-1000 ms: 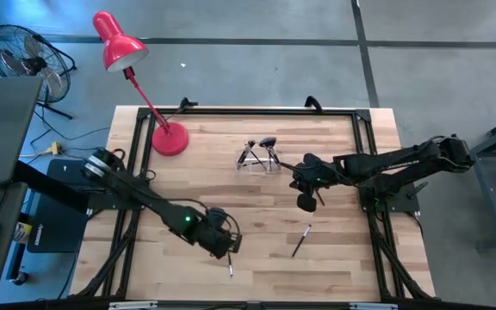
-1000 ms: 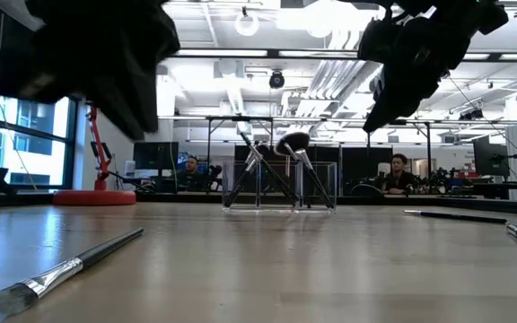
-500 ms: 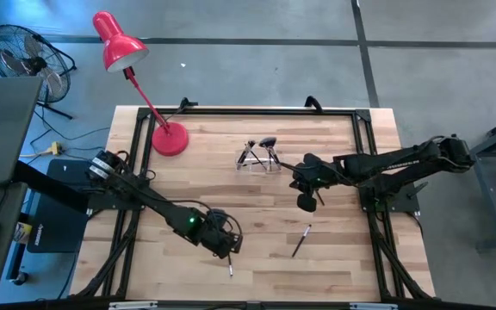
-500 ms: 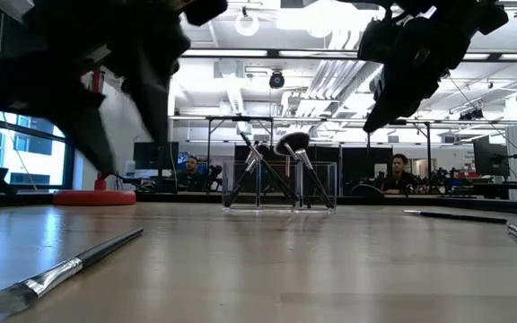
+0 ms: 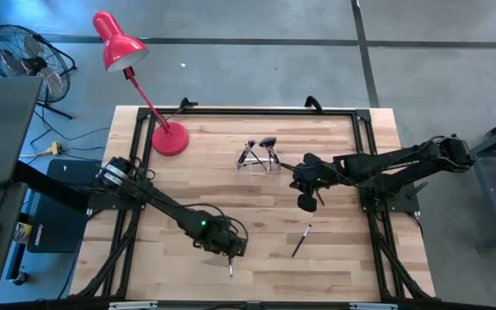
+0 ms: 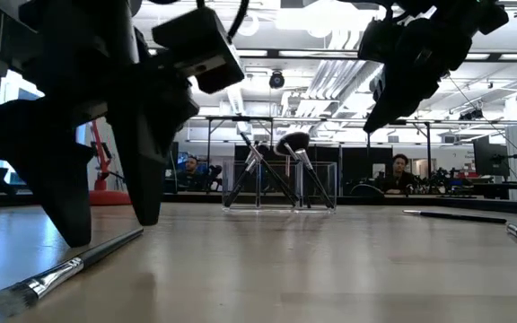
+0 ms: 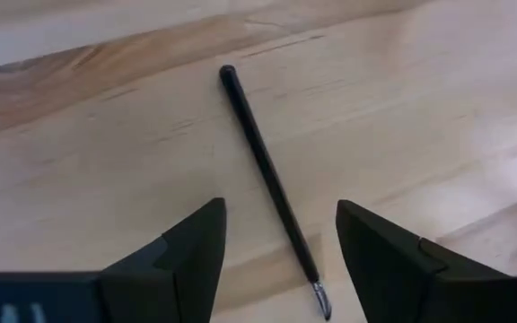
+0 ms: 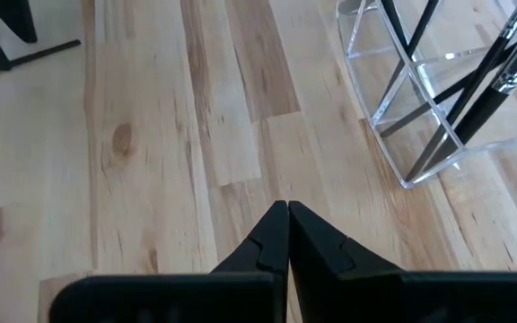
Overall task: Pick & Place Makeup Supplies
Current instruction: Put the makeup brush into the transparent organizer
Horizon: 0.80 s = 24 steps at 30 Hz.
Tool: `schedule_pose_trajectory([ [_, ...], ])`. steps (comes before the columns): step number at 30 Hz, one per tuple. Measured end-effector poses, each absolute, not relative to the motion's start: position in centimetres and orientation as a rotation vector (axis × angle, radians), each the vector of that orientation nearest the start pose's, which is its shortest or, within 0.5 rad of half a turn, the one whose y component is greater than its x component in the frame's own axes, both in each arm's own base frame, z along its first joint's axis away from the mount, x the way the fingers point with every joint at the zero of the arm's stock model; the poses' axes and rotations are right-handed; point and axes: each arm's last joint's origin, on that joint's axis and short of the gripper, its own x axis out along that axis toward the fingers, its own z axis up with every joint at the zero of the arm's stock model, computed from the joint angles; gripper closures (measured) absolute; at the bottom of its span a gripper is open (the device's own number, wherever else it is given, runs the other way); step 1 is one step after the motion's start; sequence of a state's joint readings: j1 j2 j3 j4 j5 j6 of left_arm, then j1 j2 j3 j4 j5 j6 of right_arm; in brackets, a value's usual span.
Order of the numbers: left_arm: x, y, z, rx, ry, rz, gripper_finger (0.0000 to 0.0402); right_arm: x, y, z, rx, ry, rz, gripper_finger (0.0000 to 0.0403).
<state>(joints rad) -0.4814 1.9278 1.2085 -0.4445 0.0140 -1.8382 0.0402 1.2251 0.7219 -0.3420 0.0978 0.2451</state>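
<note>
Clear holder (image 5: 258, 160): stands at the table's (image 5: 334, 267) far middle, holding several dark-handled brushes (image 6: 294, 152), perhaps four, leaning crossed.
Left gripper (image 7: 276, 247): low, fingers spread either side of a loose brush (image 7: 267, 179), nothing held.
Right gripper (image 8: 287, 235): near the holder, fingers pressed together, empty.
Another loose liner (image 5: 300, 241): lies toward the right front.

The right tool (image 8: 287, 235), fingers pressed together, hovers near the clear holder (image 8: 420, 108).

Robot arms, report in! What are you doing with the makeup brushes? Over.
Left gripper open, fingers either side of thin black-handled brush lying on wooden table. Right gripper shut, empty, raised beside clear plastic holder. Nothing in the way.
</note>
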Motion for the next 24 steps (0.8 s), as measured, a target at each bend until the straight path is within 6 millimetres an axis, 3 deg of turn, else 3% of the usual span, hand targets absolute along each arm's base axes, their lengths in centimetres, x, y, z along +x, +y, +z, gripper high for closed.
schedule_pose_trajectory([
  [6,33.5,-16.5,13.7,-1.321,1.272,0.695,0.0214,23.7,0.7,21.3,0.168,0.84,-0.157,0.0397],
  [14,33.6,-15.0,13.4,-1.226,1.331,0.675,0.038,23.8,0.7,21.4,0.168,0.836,-0.16,0.0398],
  [24,33.8,-12.5,13.2,-0.987,1.408,0.572,0.0395,23.8,0.7,21.4,0.168,0.827,-0.159,0.0401],
])
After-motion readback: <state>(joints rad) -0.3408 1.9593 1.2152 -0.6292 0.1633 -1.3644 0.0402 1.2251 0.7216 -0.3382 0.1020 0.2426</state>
